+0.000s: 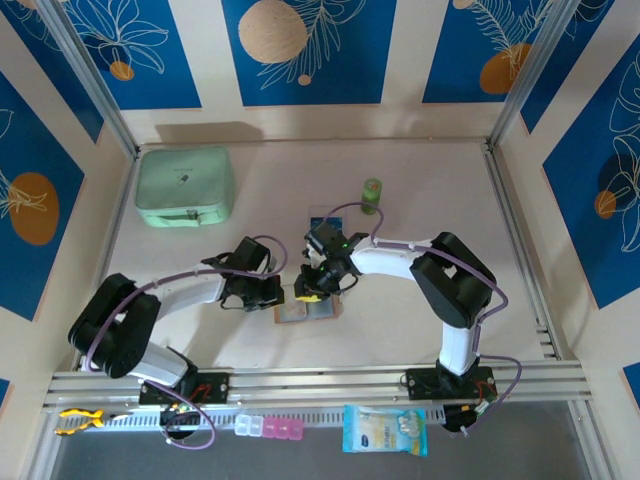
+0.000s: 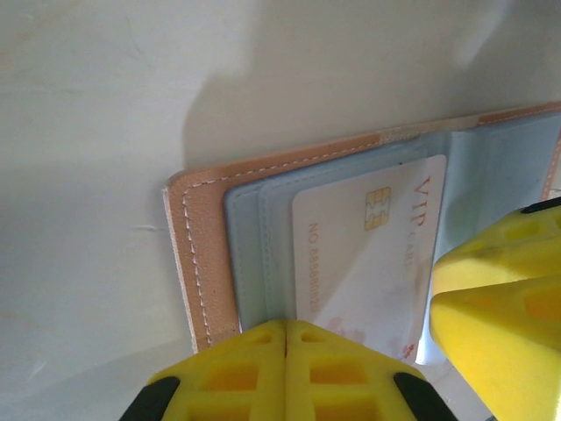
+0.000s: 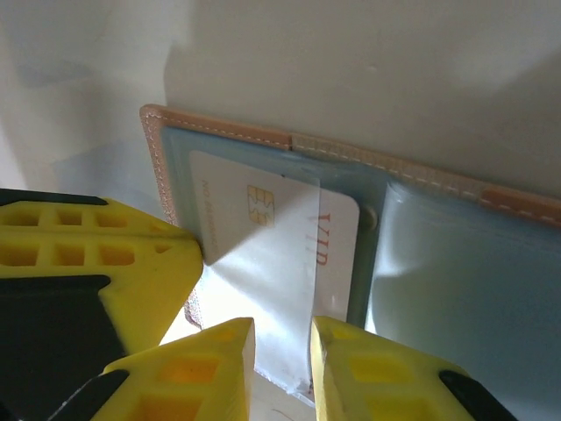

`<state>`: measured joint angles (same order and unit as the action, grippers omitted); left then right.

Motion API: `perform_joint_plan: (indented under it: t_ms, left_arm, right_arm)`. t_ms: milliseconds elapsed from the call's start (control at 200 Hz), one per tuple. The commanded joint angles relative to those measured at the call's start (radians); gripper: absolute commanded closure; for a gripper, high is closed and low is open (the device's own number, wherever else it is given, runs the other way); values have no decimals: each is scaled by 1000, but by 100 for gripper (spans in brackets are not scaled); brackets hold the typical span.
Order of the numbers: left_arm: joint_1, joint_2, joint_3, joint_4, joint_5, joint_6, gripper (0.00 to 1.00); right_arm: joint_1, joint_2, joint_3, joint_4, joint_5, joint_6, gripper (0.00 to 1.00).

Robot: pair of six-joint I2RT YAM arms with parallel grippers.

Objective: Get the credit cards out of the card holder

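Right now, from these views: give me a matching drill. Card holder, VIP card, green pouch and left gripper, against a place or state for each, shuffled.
Things:
1. card holder
2. VIP card
3. green pouch
4. left gripper

Place or state:
A. shut
B. lying open and flat
C. tucked in a grey-blue pocket
D. far back left

Pairs: 1-B, 2-C, 3-D, 4-A

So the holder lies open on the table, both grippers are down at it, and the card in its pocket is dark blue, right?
Not quite. The card is pale, nearly white, with a gold chip, as the left wrist view shows. The holder does lie open on the table, with the left gripper and right gripper down at it.
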<state>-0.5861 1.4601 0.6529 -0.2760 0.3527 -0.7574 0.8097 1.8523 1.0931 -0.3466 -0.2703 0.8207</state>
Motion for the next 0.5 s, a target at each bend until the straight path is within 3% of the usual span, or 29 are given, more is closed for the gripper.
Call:
perform_joint_plan:
  t_ms: [0,230,495]
  left_arm:
    - [7,8,-21,-12,9,6,99]
    - [8,8,-19,-29,0,15,99]
    - [7,-4,-14,-40,-1,13,98]
  right_arm:
    - [11,18,22,1,-27,14,76]
    - [13,40,16,3,-29,14,76]
    - [16,39,28,-89,58,-10,76]
